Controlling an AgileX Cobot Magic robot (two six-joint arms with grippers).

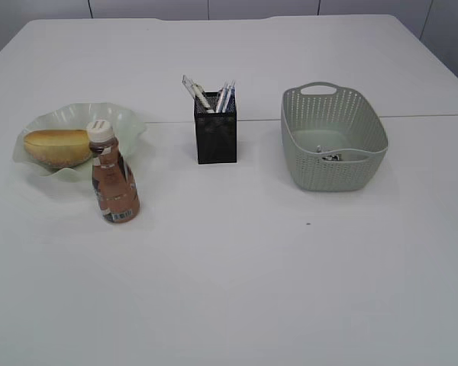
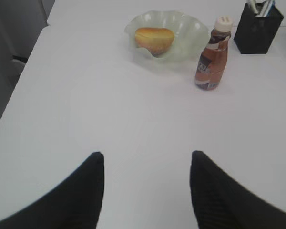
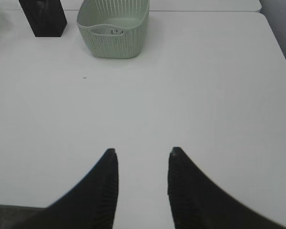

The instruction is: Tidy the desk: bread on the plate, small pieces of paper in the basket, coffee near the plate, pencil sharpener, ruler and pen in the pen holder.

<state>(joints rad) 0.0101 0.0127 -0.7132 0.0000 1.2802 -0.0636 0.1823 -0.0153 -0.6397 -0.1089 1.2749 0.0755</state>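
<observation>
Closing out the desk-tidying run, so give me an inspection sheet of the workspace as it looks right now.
Surface: large white desk, thin seam across it, one tiny dark speck.
Job's things: golden oblong bread on wavy pale green plate; brown coffee bottle upright beside plate; black mesh pen holder holding stationery; grey-green perforated basket with small scraps inside.
Clutter: nothing seen.
Grippers: left gripper open, empty; right gripper open, empty; both above bare desk.
Cables: nothing seen.
Surroundings: pale wall panels behind.
</observation>
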